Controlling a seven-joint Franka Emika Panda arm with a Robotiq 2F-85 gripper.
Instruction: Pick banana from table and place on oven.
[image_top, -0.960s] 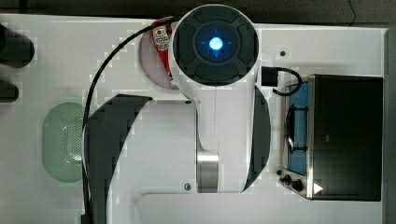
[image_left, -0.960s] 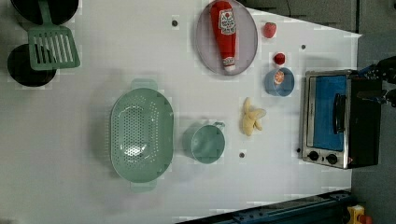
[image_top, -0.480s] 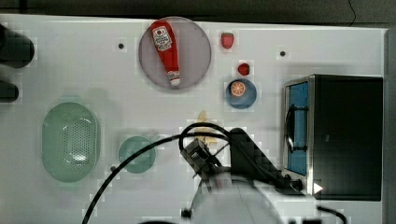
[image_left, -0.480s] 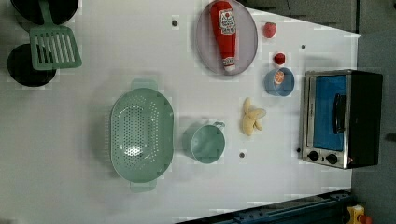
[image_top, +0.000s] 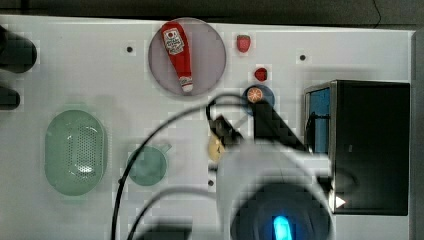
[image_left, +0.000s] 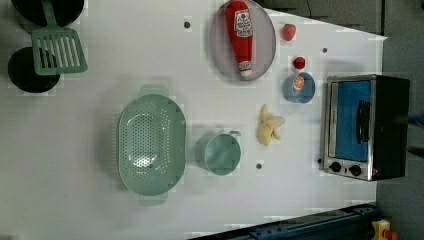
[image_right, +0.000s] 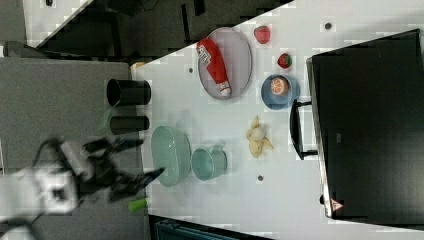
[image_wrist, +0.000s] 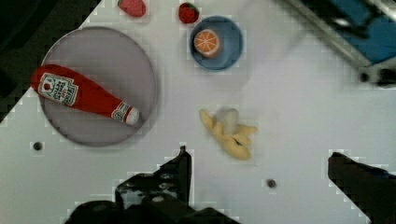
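arm has shifted a little over the bench (image_left: 75, 150) since a moment ago; hand (image_wrist: 259, 170) now wide open, empty, above the banana (image_wrist: 229, 132). banana lies on bench beside the oven (image_left: 367, 127); grasp not yet begun.

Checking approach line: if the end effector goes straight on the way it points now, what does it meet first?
Probably the banana: the open end effector points down at the table with it between the fingers' line. Height is unclear.

White table (image_left: 100, 210) w/ small dark holes carrying banana (image_left: 270, 131), oven (image_left: 365, 127), grey plate (image_left: 267, 45), blue bowl (image_left: 306, 92), two red fruits, green colander (image_left: 151, 144), green cup (image_left: 220, 154), all lying directly on it.
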